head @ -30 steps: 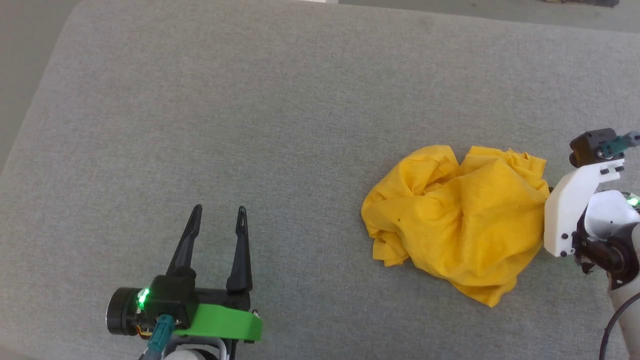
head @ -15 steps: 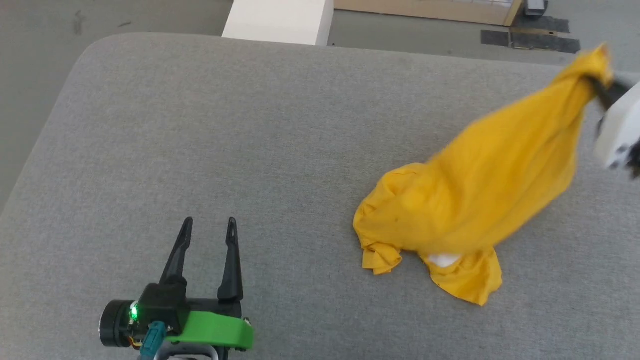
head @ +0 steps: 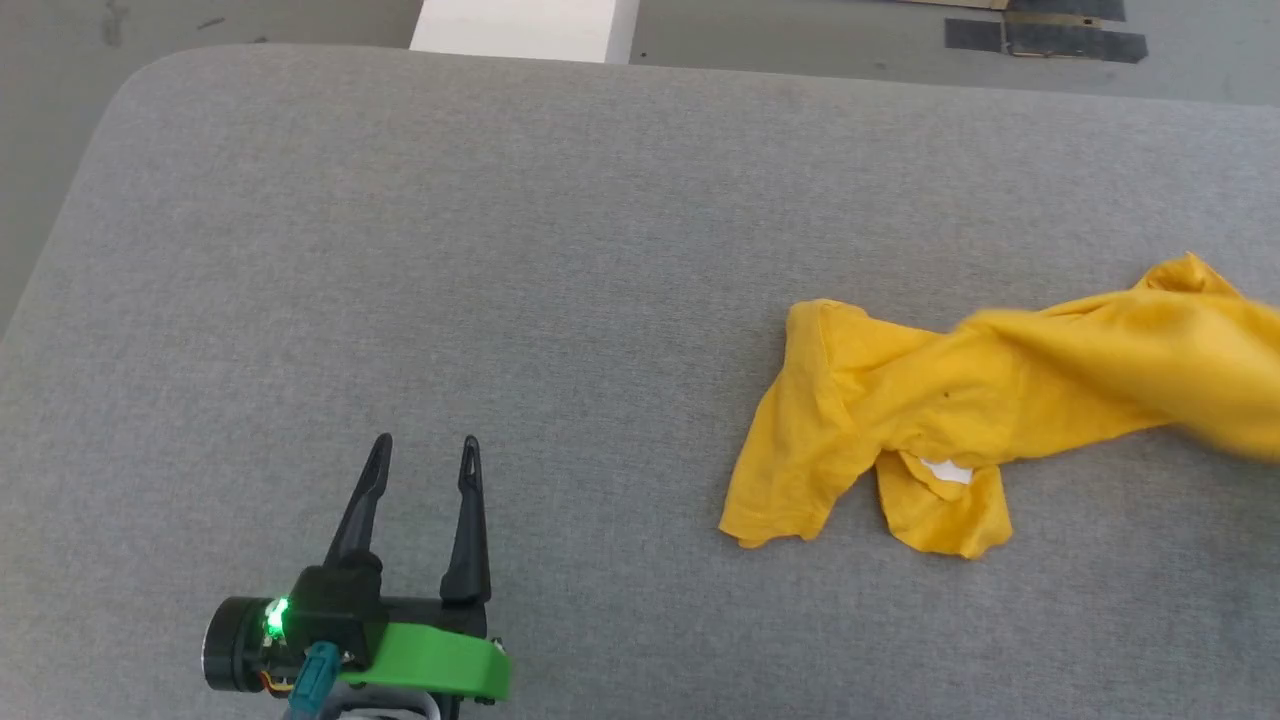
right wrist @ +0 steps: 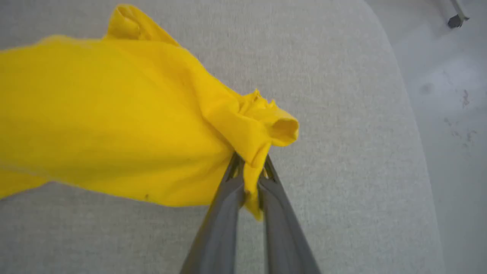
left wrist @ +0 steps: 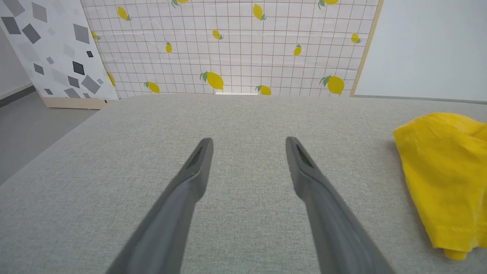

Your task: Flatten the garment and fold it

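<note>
Right gripper (right wrist: 252, 163) clamped on garment (head: 1000, 390), now stretched rightward from its heap, left gripper (head: 426, 446) apart, unmoved

The garment (head: 1000, 390) stretched rightward; right end effector (right wrist: 251, 164) clamped.

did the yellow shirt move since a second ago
Yes. The yellow shirt, a heap then, is now drawn out toward the grey pad's right edge by the right gripper.

Open grey surface (head: 560, 260) left and centre — garment (head: 870, 420) blocks the right.
</note>
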Robot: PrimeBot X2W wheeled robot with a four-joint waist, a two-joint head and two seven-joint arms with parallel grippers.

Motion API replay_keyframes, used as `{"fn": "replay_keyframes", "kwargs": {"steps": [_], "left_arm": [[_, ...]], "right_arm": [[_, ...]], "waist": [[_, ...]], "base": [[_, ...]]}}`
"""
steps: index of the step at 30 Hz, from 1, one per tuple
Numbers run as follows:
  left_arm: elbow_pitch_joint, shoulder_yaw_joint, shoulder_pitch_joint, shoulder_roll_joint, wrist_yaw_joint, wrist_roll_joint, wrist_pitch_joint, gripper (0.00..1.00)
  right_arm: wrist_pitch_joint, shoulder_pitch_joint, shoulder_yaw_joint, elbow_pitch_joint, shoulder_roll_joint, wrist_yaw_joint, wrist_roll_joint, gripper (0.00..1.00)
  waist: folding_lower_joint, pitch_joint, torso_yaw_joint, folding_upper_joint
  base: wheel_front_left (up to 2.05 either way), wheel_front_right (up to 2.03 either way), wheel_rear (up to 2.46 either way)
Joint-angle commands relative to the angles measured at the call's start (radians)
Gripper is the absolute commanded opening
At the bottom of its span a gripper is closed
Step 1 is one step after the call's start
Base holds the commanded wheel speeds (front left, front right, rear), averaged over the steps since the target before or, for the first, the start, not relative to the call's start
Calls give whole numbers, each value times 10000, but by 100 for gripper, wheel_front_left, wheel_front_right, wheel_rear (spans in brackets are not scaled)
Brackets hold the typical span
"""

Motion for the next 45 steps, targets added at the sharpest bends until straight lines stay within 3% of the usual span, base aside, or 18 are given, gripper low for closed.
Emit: {"fn": "replay_keyframes", "kwargs": {"steps": [1,2,3,7,11,22,27,35,36,37,38,45], "left_arm": [[44,34,-18,-24,-87,73,-47,100],[65,32,-37,-28,-102,75,-47,100],[91,37,-52,-33,-112,74,-47,100],[185,71,-29,-35,-167,70,-47,100],[184,137,58,-33,-194,61,-47,100],[29,35,128,-119,-201,20,-47,100],[92,-36,67,-159,-207,-21,-47,100],[276,-187,-70,-202,-263,-78,-47,100],[297,-196,-68,-206,-268,-86,-47,100],[320,-208,-62,-209,-276,-86,-47,100],[340,-214,-51,-212,-278,-86,-47,100],[413,-114,139,-221,-296,-100,-47,100]], "right_arm": [[-44,262,-59,71,180,-15,-134,48],[-61,430,-103,131,287,-15,-175,84],[-107,542,-195,176,425,-15,-191,100],[-587,437,8,-269,735,-15,-71,100],[-705,-35,830,-1511,837,-15,696,100],[1275,-250,4111,-4893,688,-15,2776,100],[1457,-269,5397,-4731,387,-15,2977,100],[1696,-718,7281,-2820,-30,-15,2962,100],[1668,-784,7392,-2498,-38,-15,2916,93],[1604,-860,7573,-2307,-100,-15,2820,58],[1430,-962,7679,-2076,-133,-15,2729,0],[198,-1820,7576,-1420,85,-15,2663,0]], "waist": [[-1,-62,-74,0],[-1,-103,-102,0],[-1,-165,-141,0],[-1,-448,-248,0],[-1,-683,-274,0],[-1,-405,234,0],[-1,-223,545,0],[-1,-311,1007,0],[-1,-350,1047,0],[-1,-382,1082,0],[-1,-422,1108,0],[-1,-847,1095,0]], "base": [[0,0,0],[0,0,0],[0,0,0],[0,0,0],[0,0,0],[0,0,0],[0,0,0],[0,0,0],[0,0,0],[0,0,0],[0,0,0],[0,0,0]]}}
